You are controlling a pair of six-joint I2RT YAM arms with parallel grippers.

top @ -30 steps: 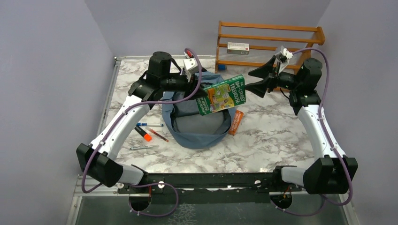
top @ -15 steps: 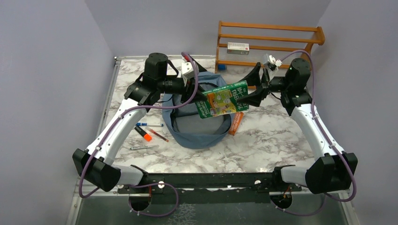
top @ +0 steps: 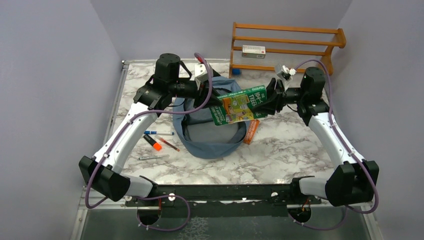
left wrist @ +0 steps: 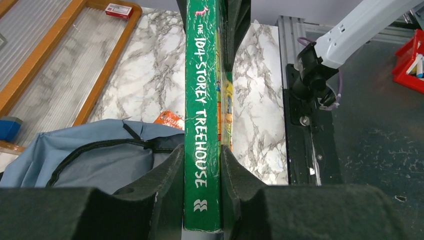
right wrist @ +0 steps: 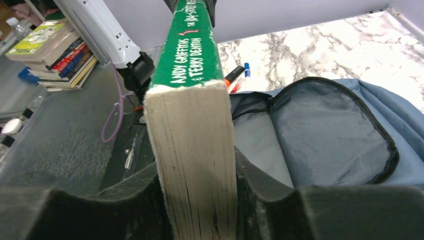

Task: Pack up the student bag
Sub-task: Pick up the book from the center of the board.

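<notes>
A green paperback, "The 104-Storey Treehouse" (top: 240,104), hangs in the air over the open mouth of the dusty-blue student bag (top: 212,137). My left gripper (top: 213,98) is shut on the book's left end; in the left wrist view its pads clamp the green spine (left wrist: 201,100) at my gripper (left wrist: 202,192), with the bag (left wrist: 100,160) below left. My right gripper (top: 263,102) is shut on the book's right end; in the right wrist view it (right wrist: 197,200) clamps the page edge (right wrist: 192,125), with the bag's open compartment (right wrist: 330,125) to the right.
An orange book (top: 251,130) lies on the marble table against the bag's right side. Pens and a marker (top: 156,142) lie left of the bag. A wooden rack (top: 287,45) with a small box (top: 253,50) stands at the back.
My right arm has moved left onto the book's right end and its gripper has gone from wide open to shut on it. The book has stayed about where it was.
</notes>
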